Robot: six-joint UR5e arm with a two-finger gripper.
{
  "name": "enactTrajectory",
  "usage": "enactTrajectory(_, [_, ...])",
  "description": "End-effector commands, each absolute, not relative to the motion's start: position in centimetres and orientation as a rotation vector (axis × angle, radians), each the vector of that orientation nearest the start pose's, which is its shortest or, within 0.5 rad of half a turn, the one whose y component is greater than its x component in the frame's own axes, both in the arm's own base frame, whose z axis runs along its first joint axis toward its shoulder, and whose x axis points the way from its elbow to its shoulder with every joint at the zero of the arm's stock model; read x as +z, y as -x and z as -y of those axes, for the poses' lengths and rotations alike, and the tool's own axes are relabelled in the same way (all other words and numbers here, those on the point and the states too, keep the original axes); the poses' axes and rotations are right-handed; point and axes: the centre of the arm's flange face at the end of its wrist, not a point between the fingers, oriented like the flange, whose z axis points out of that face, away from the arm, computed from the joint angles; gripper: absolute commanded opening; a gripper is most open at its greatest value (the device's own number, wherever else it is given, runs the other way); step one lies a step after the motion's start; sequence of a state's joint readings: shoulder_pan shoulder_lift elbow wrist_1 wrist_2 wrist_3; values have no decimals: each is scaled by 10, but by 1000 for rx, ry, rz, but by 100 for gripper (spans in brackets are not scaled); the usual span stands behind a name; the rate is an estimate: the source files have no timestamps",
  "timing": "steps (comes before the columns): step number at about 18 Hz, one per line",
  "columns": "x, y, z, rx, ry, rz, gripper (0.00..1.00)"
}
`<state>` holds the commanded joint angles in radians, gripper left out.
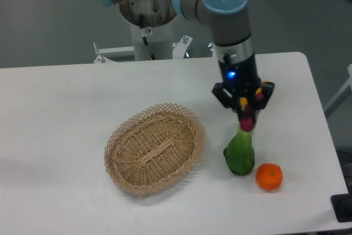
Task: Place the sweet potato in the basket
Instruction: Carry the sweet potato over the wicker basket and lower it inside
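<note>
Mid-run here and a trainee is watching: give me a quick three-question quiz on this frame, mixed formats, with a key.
1. True or false: the sweet potato already lies in the basket.
2. Multiple choice: what lies on the table directly below the gripper? A) the basket B) the green vegetable C) the orange fruit
3. Fill in: to reach the basket, the gripper must travel toward the image's ____ side.

Key:
1. False; the gripper holds it above the table.
2. B
3. Left
</note>
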<state>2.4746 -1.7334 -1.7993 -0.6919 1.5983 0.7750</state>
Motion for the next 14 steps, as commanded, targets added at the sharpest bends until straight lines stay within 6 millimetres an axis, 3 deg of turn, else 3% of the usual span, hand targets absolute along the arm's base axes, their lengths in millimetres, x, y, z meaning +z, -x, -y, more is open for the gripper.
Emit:
enactTrajectory(7, [351,310,-514,407,2728,406,27])
enactTrajectory(12, [303,265,-555,462,2815,333,28])
enactTrajectory(14, [282,256,-565,463,2856,302,28])
